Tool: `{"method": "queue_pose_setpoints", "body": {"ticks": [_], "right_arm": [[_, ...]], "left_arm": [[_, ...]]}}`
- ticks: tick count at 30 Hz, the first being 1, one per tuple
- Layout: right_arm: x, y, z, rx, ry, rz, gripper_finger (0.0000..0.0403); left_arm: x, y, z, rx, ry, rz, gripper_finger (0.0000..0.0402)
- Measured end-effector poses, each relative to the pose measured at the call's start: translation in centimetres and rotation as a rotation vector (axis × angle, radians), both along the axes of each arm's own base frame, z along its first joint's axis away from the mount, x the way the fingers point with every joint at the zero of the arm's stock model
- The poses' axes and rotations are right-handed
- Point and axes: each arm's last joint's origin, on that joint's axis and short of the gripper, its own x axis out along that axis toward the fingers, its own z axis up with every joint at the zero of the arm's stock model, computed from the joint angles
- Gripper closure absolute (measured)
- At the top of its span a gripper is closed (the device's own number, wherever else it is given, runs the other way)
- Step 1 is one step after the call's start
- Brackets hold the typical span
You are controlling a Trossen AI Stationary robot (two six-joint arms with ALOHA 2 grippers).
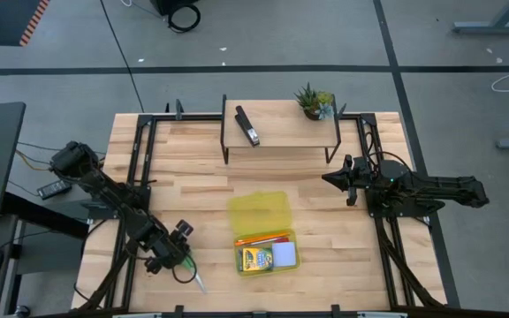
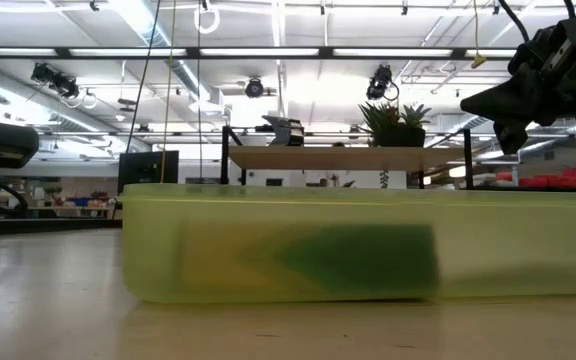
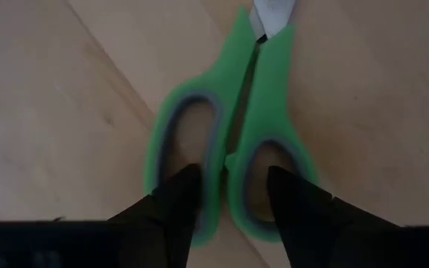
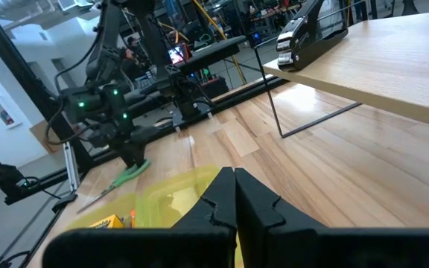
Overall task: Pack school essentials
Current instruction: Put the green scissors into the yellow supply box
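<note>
The green-handled scissors (image 1: 193,274) lie flat on the table near its near-left corner, blades toward the near edge. My left gripper (image 1: 178,260) (image 3: 232,179) is open above their handles (image 3: 229,141), one fingertip over each loop. The open yellow-green case (image 1: 260,231) (image 2: 288,245) lies mid-table. In its tray are the crayon box (image 1: 254,259), the pale notepad (image 1: 284,255) and the orange pencils (image 1: 263,238). I cannot make out the purple pen or the red piece. My right gripper (image 1: 337,179) (image 4: 234,186) is shut and hovers above the table's right side. My left gripper comes from above, pointing down, with one fingertip (image 3: 188,186) over the left handle loop (image 3: 177,134) and the other over the right loop (image 3: 274,149). The two inner handle bars lie between the fingers. I cannot tell whether the fingers touch the scissors, which lie flat on the table.
A raised wooden shelf (image 1: 281,124) (image 2: 348,157) stands at the far edge, carrying the black stapler (image 1: 248,126) (image 4: 307,33) and the small potted plant (image 1: 315,102) (image 2: 393,120). Black frame rails (image 1: 140,168) run along both table sides. Bare wood lies between the scissors and the case.
</note>
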Motion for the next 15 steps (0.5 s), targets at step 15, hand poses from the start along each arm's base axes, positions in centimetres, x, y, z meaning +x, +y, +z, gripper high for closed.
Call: {"method": "queue_pose_setpoints", "body": {"ticks": [15], "right_arm": [[0.0,0.0,0.0,0.0,0.0,0.0,0.0397]], "left_arm": [[0.07,-0.1,-0.2,0.012,-0.007,-0.049,0.0325]]}}
